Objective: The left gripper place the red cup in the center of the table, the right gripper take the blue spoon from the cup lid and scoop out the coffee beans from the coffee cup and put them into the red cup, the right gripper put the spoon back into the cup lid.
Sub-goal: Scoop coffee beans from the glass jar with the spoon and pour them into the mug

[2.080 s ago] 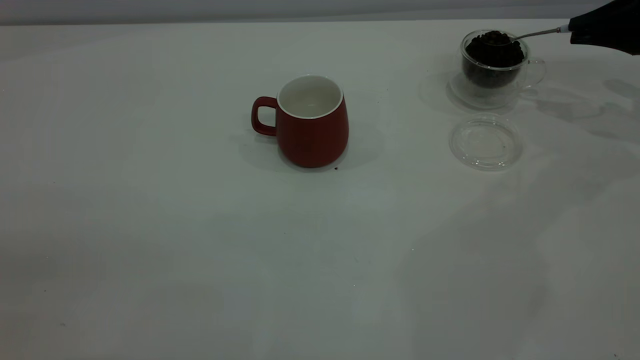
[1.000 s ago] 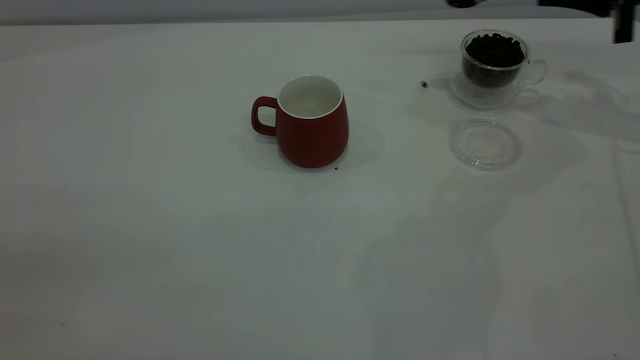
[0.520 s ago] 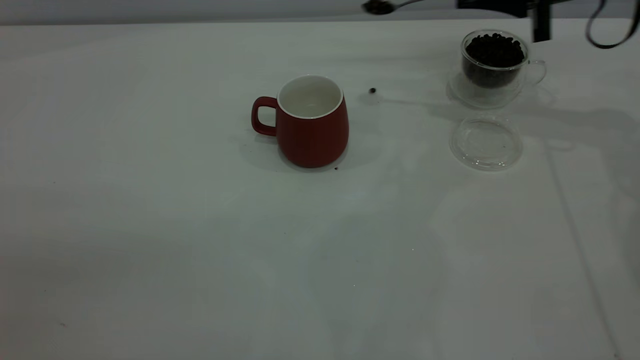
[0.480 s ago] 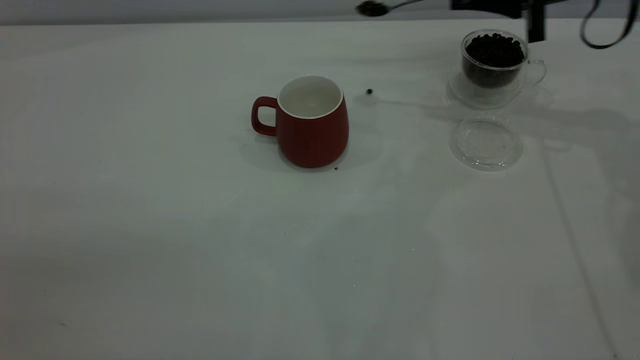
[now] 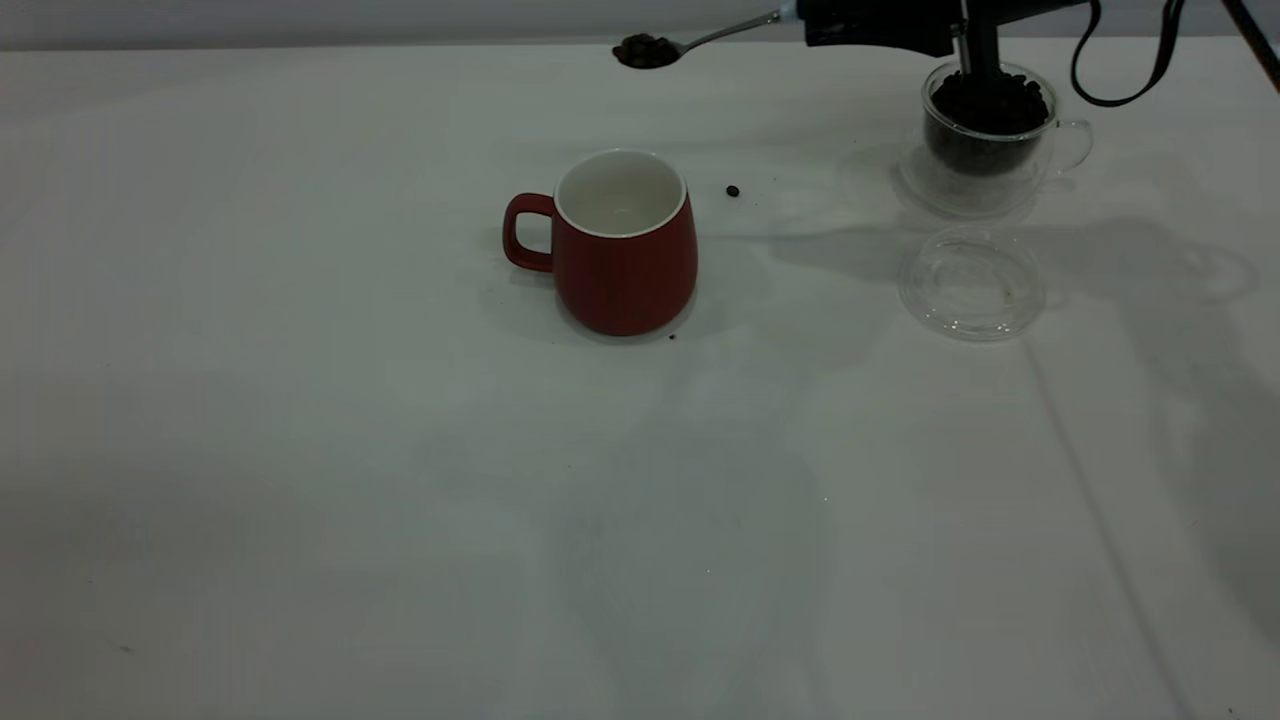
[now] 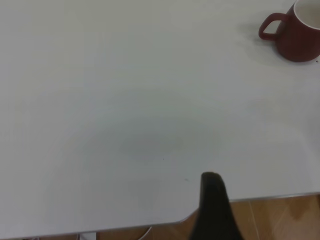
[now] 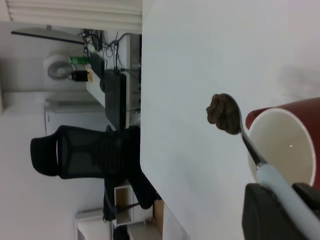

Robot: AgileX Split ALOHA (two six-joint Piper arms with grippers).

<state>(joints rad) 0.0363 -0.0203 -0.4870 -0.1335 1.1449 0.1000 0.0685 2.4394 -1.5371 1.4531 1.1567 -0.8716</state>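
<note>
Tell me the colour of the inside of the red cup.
White inside the red cup, seen best in the exterior view.

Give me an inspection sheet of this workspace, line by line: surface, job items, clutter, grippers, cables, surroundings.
Surface: white table, bare over most of its area.
Job's things: red cup upright mid-table, inside looks empty; glass coffee cup full of beans at far right; clear cup lid flat in front of it, no spoon on it; blue spoon loaded with beans, held in the air beyond the red cup.
Clutter: one stray bean on the table right of the red cup.
Grippers: right gripper shut on the spoon handle; left gripper near the table edge, away from the cups.
Cables: black cable looping from the right arm.
Surroundings: office chair and shelving beyond the table.
</note>
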